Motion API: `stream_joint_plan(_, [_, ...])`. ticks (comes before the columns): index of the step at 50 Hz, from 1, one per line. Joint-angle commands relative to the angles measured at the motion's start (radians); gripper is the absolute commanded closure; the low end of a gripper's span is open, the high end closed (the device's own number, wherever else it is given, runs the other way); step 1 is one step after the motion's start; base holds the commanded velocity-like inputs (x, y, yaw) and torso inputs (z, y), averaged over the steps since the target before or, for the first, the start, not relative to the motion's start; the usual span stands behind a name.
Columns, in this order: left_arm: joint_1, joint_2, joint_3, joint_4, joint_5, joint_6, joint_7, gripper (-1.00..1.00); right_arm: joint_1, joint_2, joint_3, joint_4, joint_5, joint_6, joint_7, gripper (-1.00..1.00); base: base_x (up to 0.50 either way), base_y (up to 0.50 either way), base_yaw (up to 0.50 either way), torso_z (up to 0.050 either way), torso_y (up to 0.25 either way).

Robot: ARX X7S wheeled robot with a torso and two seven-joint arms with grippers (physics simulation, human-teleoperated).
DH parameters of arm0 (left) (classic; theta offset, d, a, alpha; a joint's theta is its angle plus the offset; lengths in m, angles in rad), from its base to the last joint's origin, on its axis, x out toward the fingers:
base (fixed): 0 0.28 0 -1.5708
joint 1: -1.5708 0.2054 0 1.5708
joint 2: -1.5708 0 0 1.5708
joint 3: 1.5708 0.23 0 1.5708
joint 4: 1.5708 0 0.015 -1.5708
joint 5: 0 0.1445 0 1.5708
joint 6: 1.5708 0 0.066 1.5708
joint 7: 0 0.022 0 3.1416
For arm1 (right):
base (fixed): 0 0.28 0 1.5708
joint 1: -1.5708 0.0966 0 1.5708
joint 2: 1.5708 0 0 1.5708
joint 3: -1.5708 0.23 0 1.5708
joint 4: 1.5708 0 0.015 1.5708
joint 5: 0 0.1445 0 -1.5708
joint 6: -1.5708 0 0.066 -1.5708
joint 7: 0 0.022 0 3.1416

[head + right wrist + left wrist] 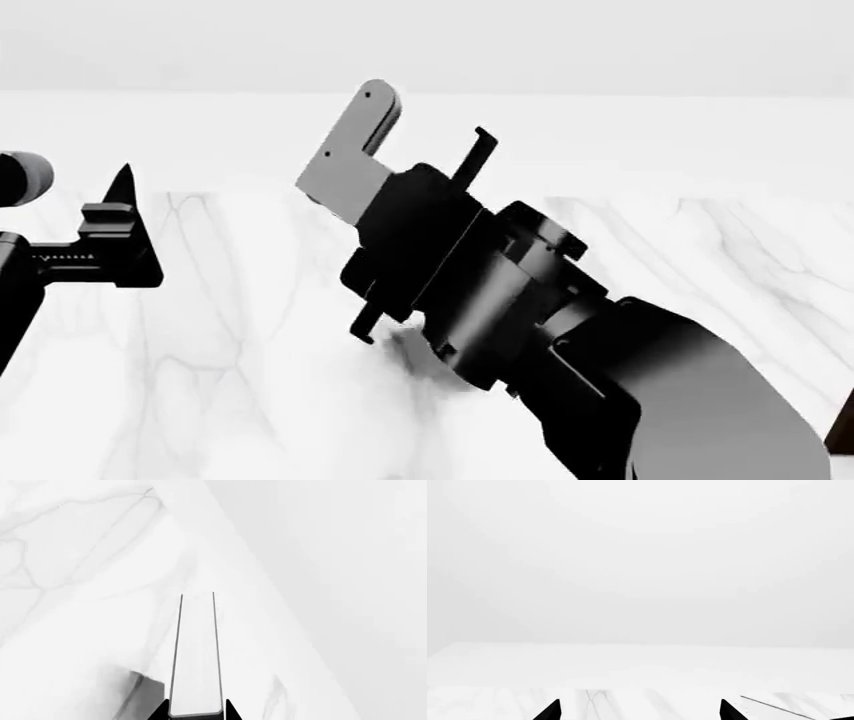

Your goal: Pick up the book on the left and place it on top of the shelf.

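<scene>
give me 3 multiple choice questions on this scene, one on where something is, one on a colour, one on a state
1. Where is the book?
A. lying flat on the table
B. held in the right gripper, raised over the table
C. in the other arm's grip

2. What does the table top look like?
A. white marble with grey veins
B. dark wood
C. green cloth

3. How is the left gripper?
A. shut on a book
B. open and empty
C. shut on a cup

Answers:
1 B, the right wrist view shows the book's edge between the fingertips.
2 A, the veins show in the head view.
3 B, its fingertips stand apart with nothing between.
</scene>
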Motion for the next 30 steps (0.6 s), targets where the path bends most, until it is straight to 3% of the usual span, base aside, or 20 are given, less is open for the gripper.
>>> stream_joint_plan(1, [-0.001, -0.004, 0.000, 0.005, -0.004, -0.002, -0.007, -1.00, 0.113, 0.005, -0.151, -0.032, -0.309, 0.093, 0.350, 1.00, 0.00, 0.00, 0.00, 0.000, 0.000])
stream_joint_plan(9, [0.000, -0.004, 0.002, 0.001, -0.006, 0.002, -0.009, -1.00, 0.101, -0.053, -0.219, 0.152, -0.413, 0.136, 0.349, 1.00, 0.00, 0.00, 0.00, 0.000, 0.002])
stream_joint_plan(23, [0.004, -0.007, 0.006, 0.002, -0.010, 0.005, -0.014, -1.00, 0.067, -0.056, 0.079, 0.346, -0.776, 0.253, 0.232, 1.00, 0.00, 0.00, 0.00, 0.000, 0.001])
stream_joint_plan(30, [0.007, -0.009, 0.003, 0.000, -0.014, 0.009, -0.014, -1.00, 0.100, -0.008, 0.154, 0.369, -0.876, 0.523, 0.158, 1.00, 0.00, 0.00, 0.00, 0.000, 0.001])
